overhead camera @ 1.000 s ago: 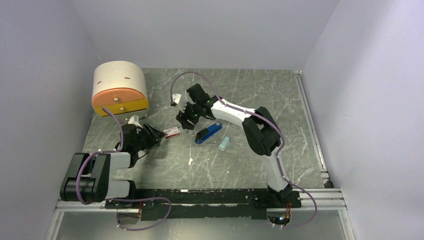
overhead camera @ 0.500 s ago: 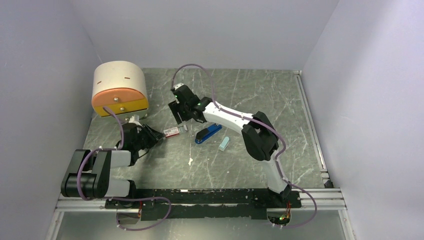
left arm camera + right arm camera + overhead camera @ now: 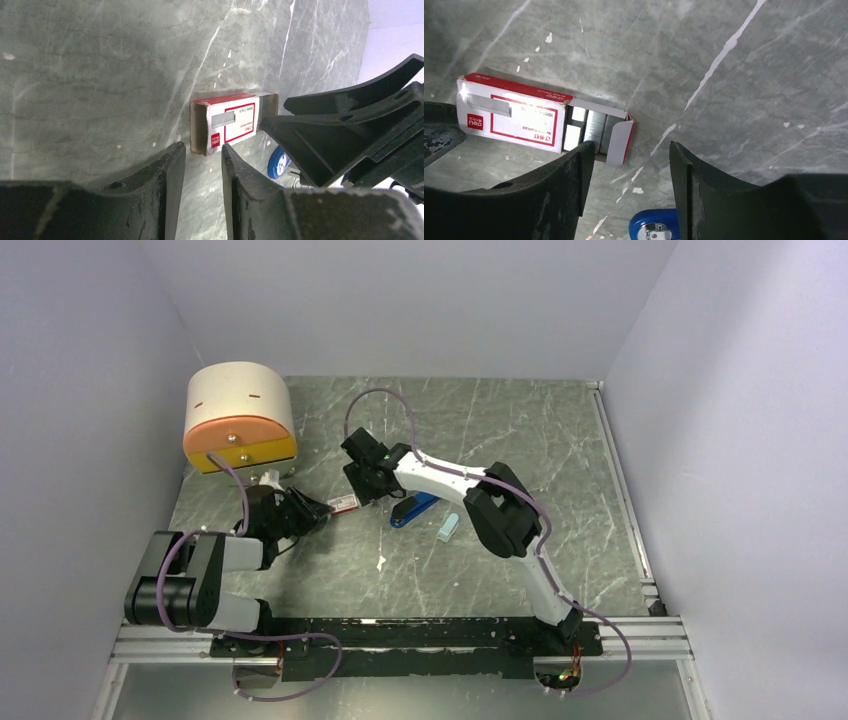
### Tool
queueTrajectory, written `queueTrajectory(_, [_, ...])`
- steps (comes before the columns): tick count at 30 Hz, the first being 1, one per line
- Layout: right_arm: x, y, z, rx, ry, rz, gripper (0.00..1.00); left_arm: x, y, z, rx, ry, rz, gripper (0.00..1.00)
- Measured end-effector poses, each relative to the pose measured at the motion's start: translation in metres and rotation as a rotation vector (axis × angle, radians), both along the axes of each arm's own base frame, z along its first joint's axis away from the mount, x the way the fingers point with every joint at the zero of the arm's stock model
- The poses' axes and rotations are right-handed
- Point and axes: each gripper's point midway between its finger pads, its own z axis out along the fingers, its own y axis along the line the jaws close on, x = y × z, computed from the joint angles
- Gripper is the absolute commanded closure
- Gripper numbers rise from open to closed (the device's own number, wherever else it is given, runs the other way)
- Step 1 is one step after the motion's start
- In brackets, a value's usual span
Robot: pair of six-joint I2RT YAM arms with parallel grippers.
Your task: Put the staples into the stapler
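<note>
Top external: shows much of the red-and-white box (image 3: 344,503) between both grippers, left of the worktop's (image 3: 500,420) middle. Right wrist: shows the staples (image 3: 591,131) only as grey ribbed ends inside the box's open flap end, and cuts off the stapler (image 3: 655,229) at the bottom. Finds the right gripper (image 3: 631,147) spread wide at that end, grasping nothing; the left gripper (image 3: 202,152) narrowly parted at the opposite end, contact unclear. Against half a second ago, puts the right gripper closer over the box, with box and stapler unmoved.

glossy metal staples (image 3: 589,126), cardboard box (image 3: 514,115)
</note>
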Motion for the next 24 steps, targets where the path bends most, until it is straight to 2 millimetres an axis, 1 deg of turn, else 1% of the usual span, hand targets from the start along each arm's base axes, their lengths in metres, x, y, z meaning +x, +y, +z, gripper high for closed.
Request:
queueTrajectory(4, [-0.0020,-0.0030,-0.0029,-0.021,0.000,-0.010,0.60,-0.0002,-0.0011,0.0005,-0.006,0.000,-0.004,0.62])
queueTrajectory(11, [-0.0003,-0.0065,-0.0031,-0.034,-0.008,-0.035,0.76,-0.0004,-0.0012,0.0004,-0.007,0.001,-0.005,0.62])
queueTrajectory(16, [0.0002,-0.0068,-0.0028,-0.034,-0.010,-0.040,0.94,-0.0001,-0.0014,0.0008,-0.008,-0.002,-0.006,0.62])
queueTrajectory(18, [0.0004,-0.0063,-0.0023,-0.031,-0.009,-0.042,0.99,0.0000,-0.0018,0.0005,-0.011,-0.001,-0.006,0.62])
queueTrajectory(22, [0.0019,-0.0013,0.0030,-0.010,-0.011,-0.042,1.00,0.0013,-0.0050,0.0009,-0.034,-0.002,-0.012,0.63])
queueTrajectory(24, [0.0028,0.0005,0.0051,-0.003,-0.013,-0.043,0.93,0.0014,-0.0065,0.0004,-0.044,0.000,-0.016,0.65])
